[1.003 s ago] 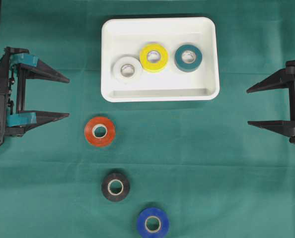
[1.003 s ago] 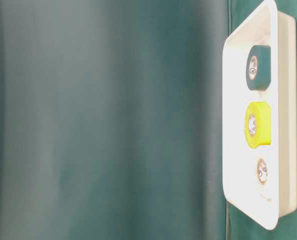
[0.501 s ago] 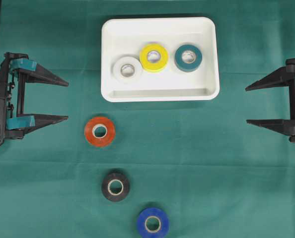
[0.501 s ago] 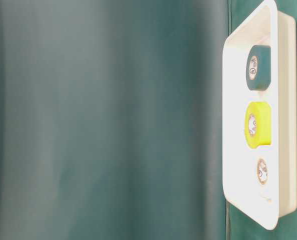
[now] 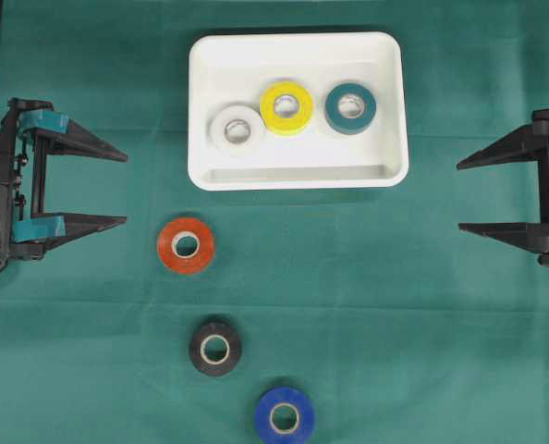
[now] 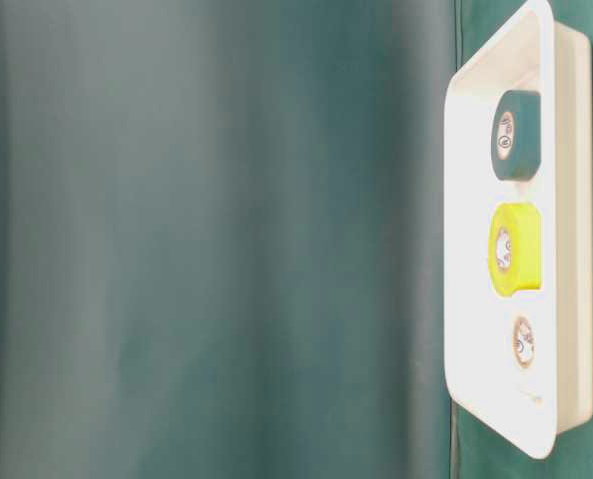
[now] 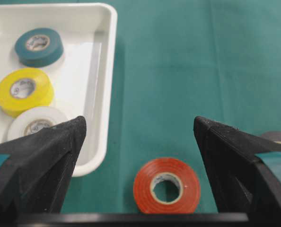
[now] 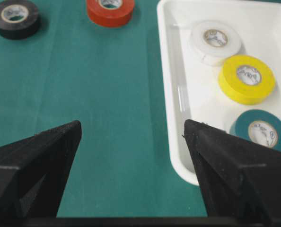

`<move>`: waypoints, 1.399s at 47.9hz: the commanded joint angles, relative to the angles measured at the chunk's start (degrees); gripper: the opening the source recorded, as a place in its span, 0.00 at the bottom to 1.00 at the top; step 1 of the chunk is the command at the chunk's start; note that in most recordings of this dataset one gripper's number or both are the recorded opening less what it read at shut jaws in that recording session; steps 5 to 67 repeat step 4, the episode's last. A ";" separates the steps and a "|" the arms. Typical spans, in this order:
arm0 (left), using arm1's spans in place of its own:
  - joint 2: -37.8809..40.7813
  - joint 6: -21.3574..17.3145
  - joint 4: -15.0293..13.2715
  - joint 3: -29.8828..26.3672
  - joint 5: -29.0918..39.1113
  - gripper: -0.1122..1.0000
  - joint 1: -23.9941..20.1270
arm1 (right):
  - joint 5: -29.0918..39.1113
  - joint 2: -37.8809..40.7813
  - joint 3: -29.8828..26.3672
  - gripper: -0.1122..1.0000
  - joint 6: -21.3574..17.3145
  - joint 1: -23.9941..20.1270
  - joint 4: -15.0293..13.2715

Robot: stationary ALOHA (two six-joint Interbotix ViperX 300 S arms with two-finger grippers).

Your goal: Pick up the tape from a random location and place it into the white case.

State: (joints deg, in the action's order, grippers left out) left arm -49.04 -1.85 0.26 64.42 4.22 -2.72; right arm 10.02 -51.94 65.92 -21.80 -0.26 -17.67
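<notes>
The white case (image 5: 298, 176) lies at the top middle and holds a white roll (image 5: 237, 129), a yellow roll (image 5: 286, 106) and a teal roll (image 5: 350, 107). Three tapes lie loose on the green cloth: orange-red (image 5: 185, 245), black (image 5: 214, 348) and blue (image 5: 284, 416). My left gripper (image 5: 127, 186) stands open at the left edge, apart from every roll. In the left wrist view the orange-red tape (image 7: 167, 186) lies on the cloth between the wide fingers of this gripper (image 7: 139, 122). My right gripper (image 5: 459, 199) is open at the right edge, empty, with the case (image 8: 166, 94) ahead of it.
The green cloth covers the whole table. The table-level view shows the case (image 6: 574, 249) turned sideways with its three rolls. The black tape (image 8: 15, 18) and the orange-red tape (image 8: 110, 10) lie far from the right gripper (image 8: 132, 125).
The left gripper shifted very slightly a second ago and has been still since. No tape has moved.
</notes>
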 commanded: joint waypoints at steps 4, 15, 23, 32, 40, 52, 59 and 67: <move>0.09 0.00 -0.09 -0.79 -0.26 0.97 0.18 | -0.53 0.26 -1.32 0.88 0.00 0.00 -0.09; 0.09 0.00 -0.09 -0.79 -0.26 0.97 0.18 | -0.53 0.26 -1.32 0.88 0.00 0.00 -0.09; 0.09 0.00 -0.09 -0.79 -0.26 0.97 0.18 | -0.53 0.26 -1.32 0.88 0.00 0.00 -0.09; 0.09 0.00 -0.09 -0.79 -0.26 0.97 0.18 | -0.53 0.26 -1.32 0.88 0.00 0.00 -0.09; 0.09 0.00 -0.09 -0.79 -0.26 0.97 0.18 | -0.53 0.26 -1.32 0.88 0.00 0.00 -0.09; 0.09 0.00 -0.09 -0.79 -0.26 0.97 0.18 | -0.53 0.26 -1.32 0.88 0.00 0.00 -0.09; 0.09 0.00 -0.09 -0.79 -0.26 0.97 0.18 | -0.53 0.26 -1.32 0.88 0.00 0.00 -0.09; 0.09 0.00 -0.09 -0.79 -0.26 0.97 0.18 | -0.53 0.26 -1.32 0.88 0.00 0.00 -0.09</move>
